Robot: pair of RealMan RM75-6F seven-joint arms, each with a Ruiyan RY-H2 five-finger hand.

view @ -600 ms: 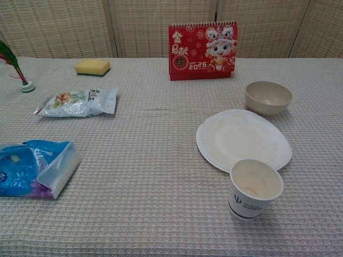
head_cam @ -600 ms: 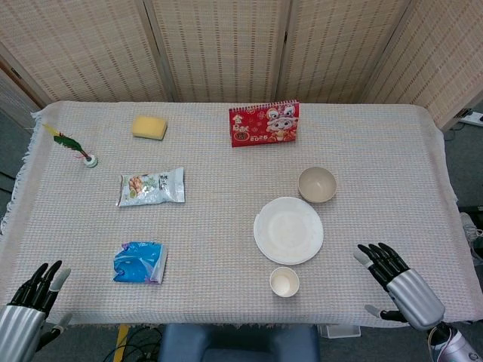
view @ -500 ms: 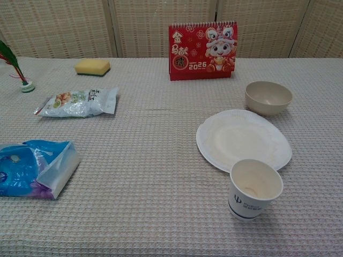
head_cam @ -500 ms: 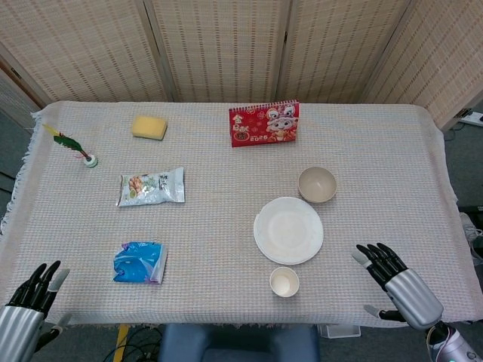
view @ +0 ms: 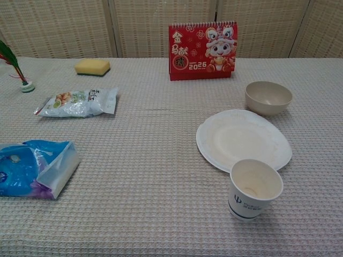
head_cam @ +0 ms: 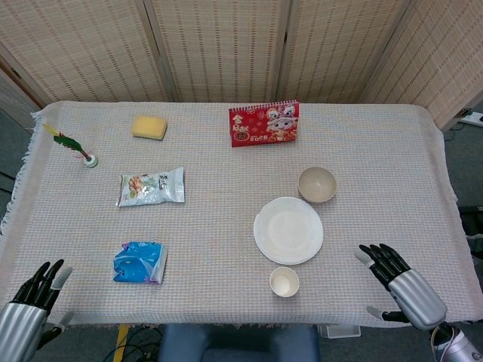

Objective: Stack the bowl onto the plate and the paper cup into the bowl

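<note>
The left hand [head_cam: 30, 302] waits at the counter's [head_cam: 219, 226] near-left corner, fingers spread, holding nothing. Rightward lie the plate [head_cam: 288, 230], the paper cup [head_cam: 284, 282] just before it and the bowl [head_cam: 317, 184] just behind (nothing stacked yet). The right hand [head_cam: 398, 280], fingers spread and empty, is far nearer; the bowl lies ahead and slightly left.

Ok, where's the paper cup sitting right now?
The paper cup stands upright on the table's right half near the front edge, just in front of the plate, with the bowl beyond the plate.
</note>
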